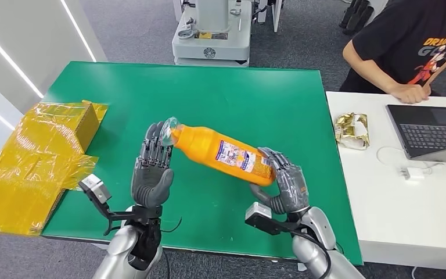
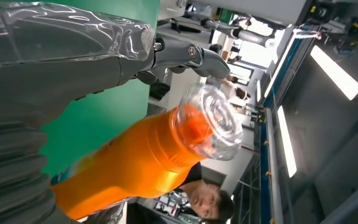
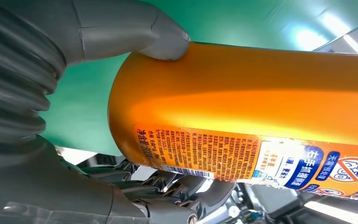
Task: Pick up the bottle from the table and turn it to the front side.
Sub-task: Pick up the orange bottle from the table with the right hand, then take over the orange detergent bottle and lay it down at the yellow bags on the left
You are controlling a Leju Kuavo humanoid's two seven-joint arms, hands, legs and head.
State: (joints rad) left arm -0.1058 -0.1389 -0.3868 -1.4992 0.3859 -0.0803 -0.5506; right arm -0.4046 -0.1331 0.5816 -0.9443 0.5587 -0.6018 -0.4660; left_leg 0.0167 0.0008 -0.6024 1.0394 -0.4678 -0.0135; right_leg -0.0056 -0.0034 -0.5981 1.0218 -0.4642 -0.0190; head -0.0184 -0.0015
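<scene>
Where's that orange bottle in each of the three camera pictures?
Head view: the bottle is mid-picture, lying tilted above the green table, between the two hands.
Left wrist view: its clear cap fills the middle, body running toward the lower left.
Right wrist view: its base and label take up most of the picture.
Shared landmark: the green table.
</scene>
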